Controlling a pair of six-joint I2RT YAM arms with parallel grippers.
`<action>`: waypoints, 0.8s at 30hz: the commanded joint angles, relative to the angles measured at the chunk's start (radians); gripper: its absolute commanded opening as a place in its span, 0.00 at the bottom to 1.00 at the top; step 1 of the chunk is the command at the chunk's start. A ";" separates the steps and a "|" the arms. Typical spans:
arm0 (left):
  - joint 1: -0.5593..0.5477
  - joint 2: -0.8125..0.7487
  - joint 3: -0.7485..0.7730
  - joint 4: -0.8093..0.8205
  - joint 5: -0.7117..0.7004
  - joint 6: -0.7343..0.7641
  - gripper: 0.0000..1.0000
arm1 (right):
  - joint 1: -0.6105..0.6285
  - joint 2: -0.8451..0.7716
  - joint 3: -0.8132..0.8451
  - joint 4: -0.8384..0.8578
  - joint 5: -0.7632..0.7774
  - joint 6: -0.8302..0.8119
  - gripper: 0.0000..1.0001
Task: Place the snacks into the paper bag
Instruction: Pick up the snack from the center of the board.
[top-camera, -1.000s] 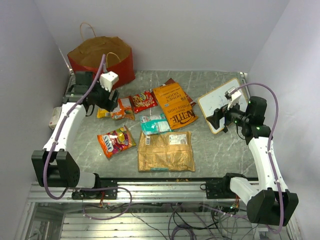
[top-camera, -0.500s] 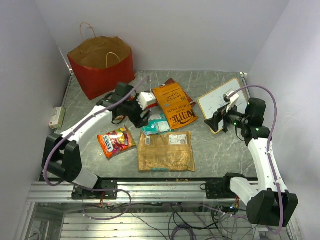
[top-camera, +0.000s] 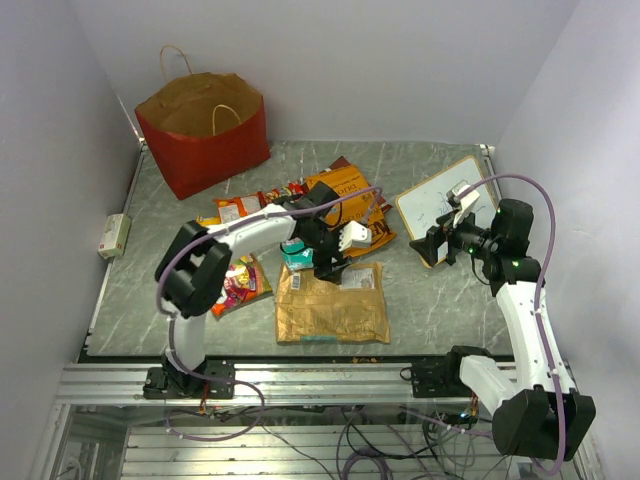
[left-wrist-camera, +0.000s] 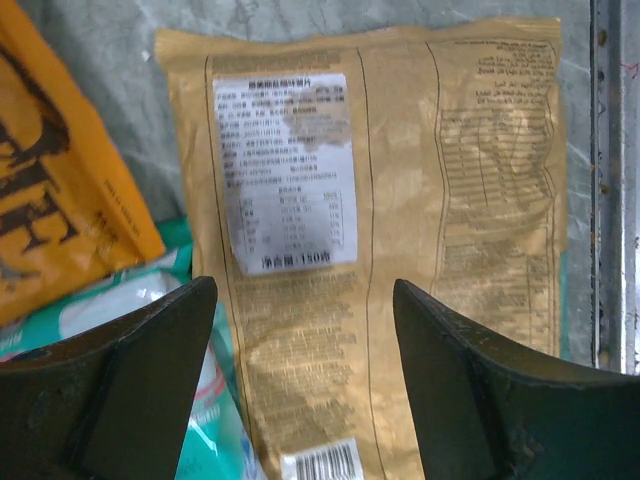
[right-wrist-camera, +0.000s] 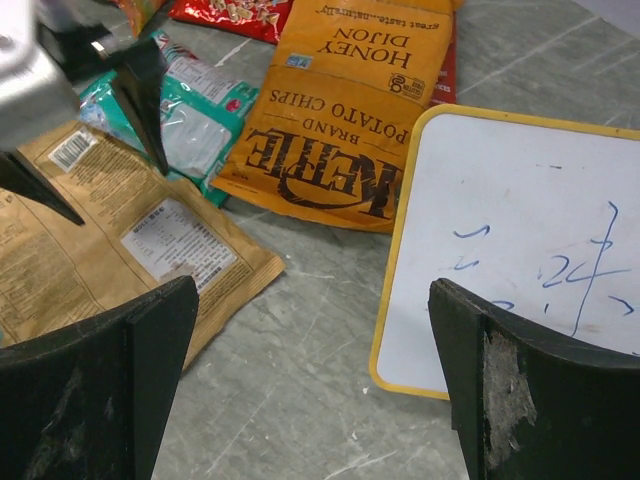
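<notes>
The left end effector (left-wrist-camera: 300, 300) hovers wide open and empty above the brown-gold packet (left-wrist-camera: 450, 200). Closing there could also pinch the adjoining teal packet (left-wrist-camera: 140, 295).

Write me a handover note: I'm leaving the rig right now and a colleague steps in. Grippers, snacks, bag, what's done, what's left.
Left gripper: open, empty, over the brown-gold packet, beside the teal packet.
Right gripper: open, empty, above the table next to the white board.
Paper bag: upright, mouth open, far left corner.
Done: no snack visibly bagged.
Left: all seven lie on the table, including the orange chips bag, red packet, orange-yellow packet and multicolour packet.
</notes>
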 joint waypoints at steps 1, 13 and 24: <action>-0.018 0.113 0.122 -0.064 0.106 0.070 0.82 | -0.003 0.000 -0.006 0.027 0.024 0.014 1.00; -0.026 0.305 0.283 -0.120 0.113 0.097 0.83 | -0.024 0.000 -0.013 0.031 0.029 0.010 1.00; -0.027 0.292 0.184 -0.111 0.112 0.131 0.60 | -0.027 0.003 -0.013 0.029 0.030 0.005 1.00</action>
